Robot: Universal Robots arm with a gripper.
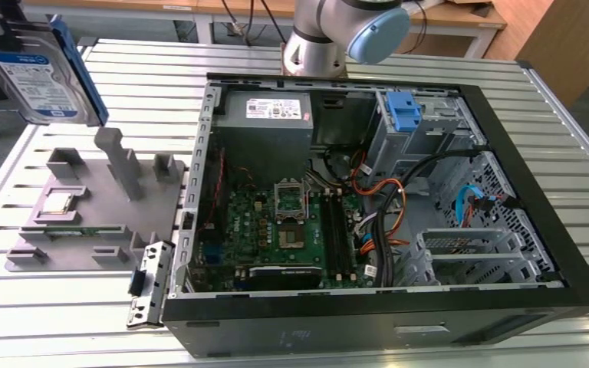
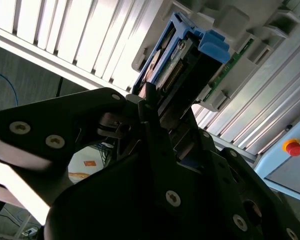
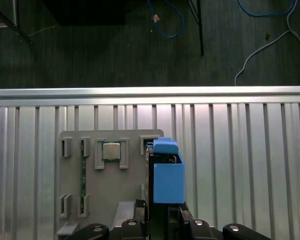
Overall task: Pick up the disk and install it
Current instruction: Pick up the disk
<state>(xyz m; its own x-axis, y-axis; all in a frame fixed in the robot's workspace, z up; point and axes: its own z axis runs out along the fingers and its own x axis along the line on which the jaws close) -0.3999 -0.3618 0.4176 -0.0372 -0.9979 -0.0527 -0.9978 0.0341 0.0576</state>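
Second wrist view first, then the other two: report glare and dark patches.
Second wrist view: the tool is a dark backlit mass, the table slats glare near white, the disk it grips is well lit. First wrist view: bright band along the table edge, dim floor beyond. Exterior view: even light, some shade inside the computer case.

Your disk (image 1: 31, 75) is off the table, up in the air at the exterior view's left, well apart from the open computer case (image 1: 376, 307). It's a flat silver rectangle standing on edge, slightly tilted. The blue-and-white label faces the exterior camera, and a blue rail runs along the edge nearer the case. In the second wrist view the disk (image 2: 182, 57) is end-on, with the blue carrier end and connector pins showing. It hangs above the grey parts tray (image 3: 90, 200), clamped in the gripper (image 2: 162, 112).
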